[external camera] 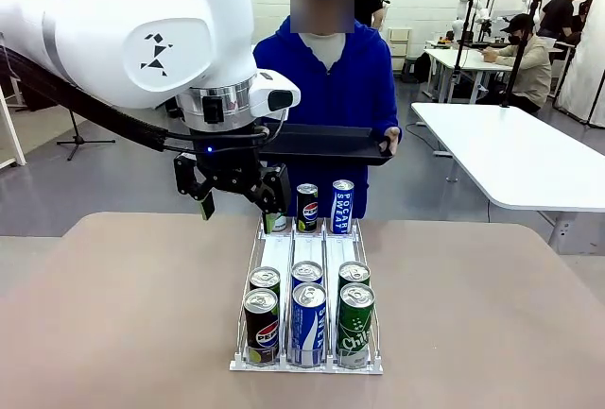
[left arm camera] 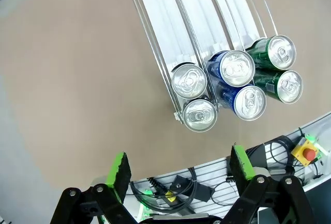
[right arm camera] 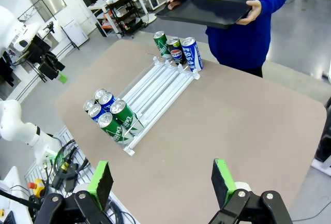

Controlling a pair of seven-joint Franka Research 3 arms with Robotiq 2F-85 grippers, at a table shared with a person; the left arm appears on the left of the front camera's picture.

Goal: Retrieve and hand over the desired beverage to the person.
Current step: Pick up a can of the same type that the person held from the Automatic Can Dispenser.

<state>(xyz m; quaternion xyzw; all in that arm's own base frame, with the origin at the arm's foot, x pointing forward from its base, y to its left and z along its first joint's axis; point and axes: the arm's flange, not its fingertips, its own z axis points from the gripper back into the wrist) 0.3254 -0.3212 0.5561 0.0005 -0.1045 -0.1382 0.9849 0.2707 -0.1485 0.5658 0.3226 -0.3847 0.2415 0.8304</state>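
A wire rack (external camera: 280,256) on the tan table holds drink cans in three lanes. At its far end stand a green can (external camera: 275,224), a Pepsi can (external camera: 307,207) and a Pocari Sweat can (external camera: 342,205). Several more cans (external camera: 308,322) crowd the near end. Which can is the desired beverage cannot be told. My left gripper (external camera: 238,203) hangs open and empty above the rack's far left corner. It looks down on the near cans (left arm camera: 235,69). My right gripper (right arm camera: 162,181) is open and empty, high off the table's side. The person (external camera: 326,78) in a blue hoodie stands at the far edge.
The person holds a black tray (external camera: 326,143) with both hands, level above the far table edge. Bare tabletop (external camera: 123,305) lies on both sides of the rack. White tables (external camera: 515,149) and other people are farther back. Cables and a red stop button (left arm camera: 309,154) lie below the near edge.
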